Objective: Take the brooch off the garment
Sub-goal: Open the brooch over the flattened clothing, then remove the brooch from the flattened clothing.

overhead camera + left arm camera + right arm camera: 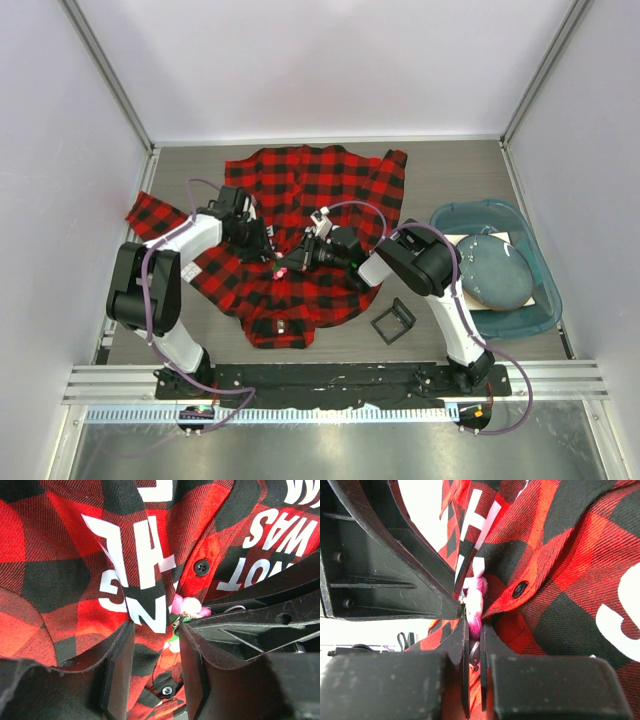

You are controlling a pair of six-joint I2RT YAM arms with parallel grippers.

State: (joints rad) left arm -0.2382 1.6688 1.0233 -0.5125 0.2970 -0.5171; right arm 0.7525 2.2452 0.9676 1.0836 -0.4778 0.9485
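The brooch [476, 605] sits pinned on the garment [300, 230] beside a black button, mid-shirt on the worktop [480, 170]. The right gripper [475, 630] is closed narrow on the brooch. The left gripper [155, 645] is over the fabric just beside it, jaws part open.

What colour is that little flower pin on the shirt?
Pink; the brooch shows best in the left wrist view.

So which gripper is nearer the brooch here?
Right. The right gripper is shut on the brooch; the left gripper is part open over the garment just beside it.
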